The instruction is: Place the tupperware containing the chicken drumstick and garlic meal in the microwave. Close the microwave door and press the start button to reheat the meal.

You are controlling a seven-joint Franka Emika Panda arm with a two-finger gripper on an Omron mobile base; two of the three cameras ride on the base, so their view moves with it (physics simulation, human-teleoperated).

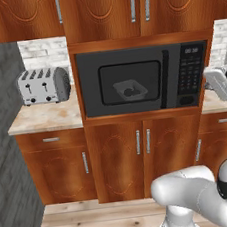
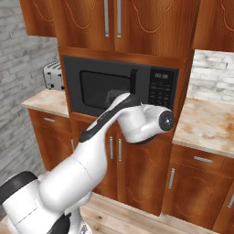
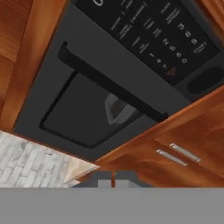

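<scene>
One translucent rectangular tupperware [image 1: 129, 89] w/ dark lump sits inside black glossy microwave [image 1: 141, 79] behind shut windowed door [image 1: 124, 81]; white arm bent, gripper [image 3: 113, 180] fingertips pressed together, empty, facing keypad.

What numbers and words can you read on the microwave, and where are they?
"2", "3", "5", "6": white digits on the microwave's keypad panel in the hand view, partly blurred, so these are best guesses.
Small word labels above the digits on that panel: too blurred to read.
Display at the top of the panel: shows pale digits, too small to read.
Toaster, microwave door, cabinets: no text visible.
</scene>
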